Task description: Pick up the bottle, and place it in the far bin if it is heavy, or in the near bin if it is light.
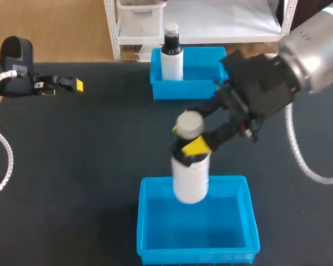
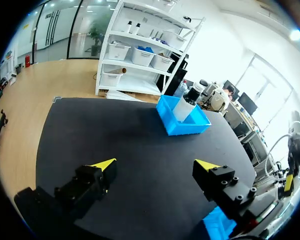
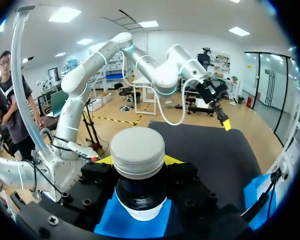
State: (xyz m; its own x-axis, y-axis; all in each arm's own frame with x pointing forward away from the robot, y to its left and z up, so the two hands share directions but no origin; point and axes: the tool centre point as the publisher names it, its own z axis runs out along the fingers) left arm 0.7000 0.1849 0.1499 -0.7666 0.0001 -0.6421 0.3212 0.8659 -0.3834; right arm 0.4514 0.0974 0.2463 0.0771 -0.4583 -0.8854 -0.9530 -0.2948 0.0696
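Black table [image 1: 72, 166] | right hand [image 1: 190, 148] clamps white bottle [image 1: 190, 183] above near bin [image 1: 141, 221] | left hand [image 2: 155, 164] spread wide

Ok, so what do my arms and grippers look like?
The right arm has a rounded silver shell; the left arm shows a black wrist. The left gripper and right gripper are black, blocky, with yellow tips. White ribbed hoses trail from both wrists.

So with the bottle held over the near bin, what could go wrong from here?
The fingers of the right gripper hold the bottle only at its neck, under the cap, so it could slip or swing. It hangs close to the far wall of the near bin, so lowering might catch that rim and tip it.
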